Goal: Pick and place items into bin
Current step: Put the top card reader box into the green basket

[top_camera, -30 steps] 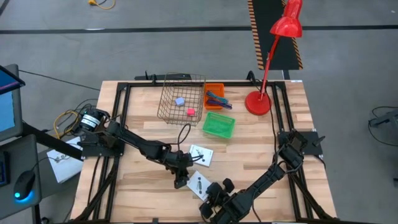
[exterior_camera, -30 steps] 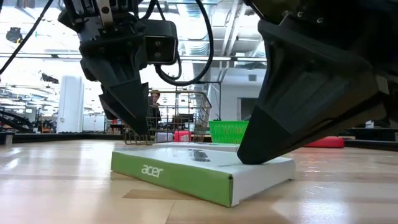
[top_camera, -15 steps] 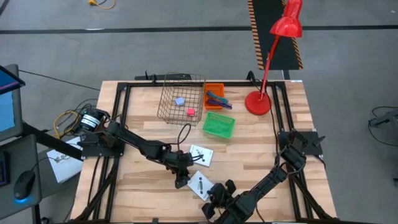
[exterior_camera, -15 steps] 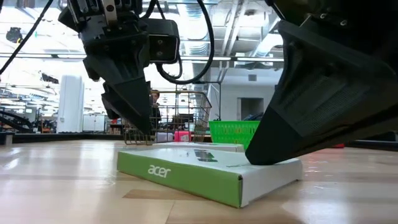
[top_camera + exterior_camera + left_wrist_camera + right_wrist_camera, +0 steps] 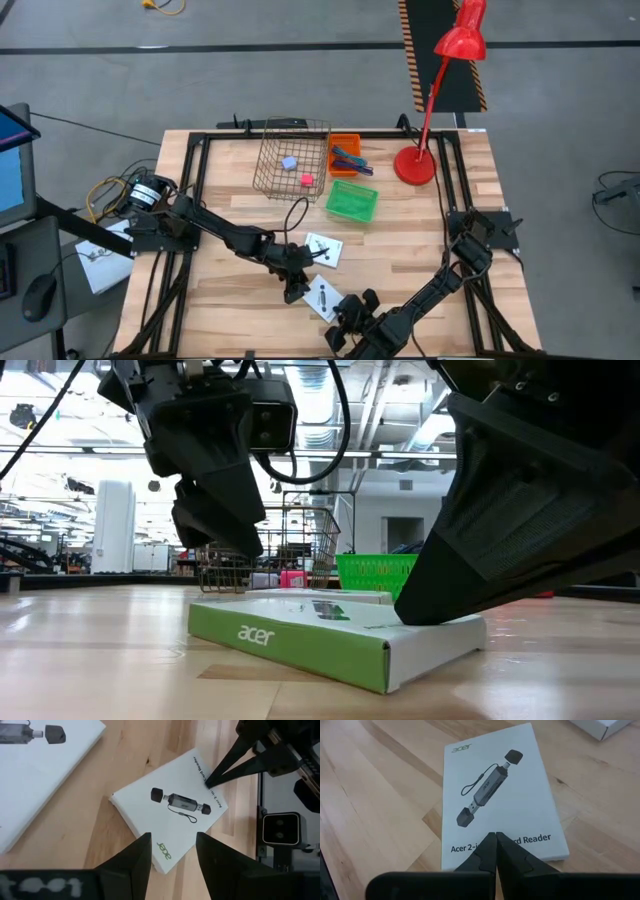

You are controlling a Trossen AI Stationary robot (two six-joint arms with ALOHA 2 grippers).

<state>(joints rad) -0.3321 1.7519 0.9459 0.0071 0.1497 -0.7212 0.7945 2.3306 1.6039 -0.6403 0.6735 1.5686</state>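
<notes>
A flat white packet (image 5: 322, 297) with a green "acer" side (image 5: 290, 643) lies on the table near its front edge. It also shows in the left wrist view (image 5: 170, 812) and the right wrist view (image 5: 495, 795). My left gripper (image 5: 293, 290) is open and hangs just above the packet's left end (image 5: 222, 545), touching nothing (image 5: 172, 865). My right gripper (image 5: 340, 318) is shut, with its tips on the packet (image 5: 495, 839). A second white packet (image 5: 322, 250) lies flat just beyond. My right gripper presses its shut fingertips (image 5: 489, 845) down on the packet's printed top face, beside the "Card Reader" lettering at one short end (image 5: 520, 840). The fingers come slanting down from the table's near right side (image 5: 440, 600). The packet lies flat on the table.
A wire basket (image 5: 293, 160) at the back holds a lilac cube (image 5: 289, 162) and a pink cube (image 5: 306, 180). An orange tray (image 5: 345, 155) with pen-like sticks, a green bin (image 5: 352, 201) and a red lamp (image 5: 415, 165) stand to its right.
My right gripper has moved slightly toward the table's right edge with its tips on the packet, and the packet has slid a little that way. My left gripper has then risen a little above the packet's left end.
</notes>
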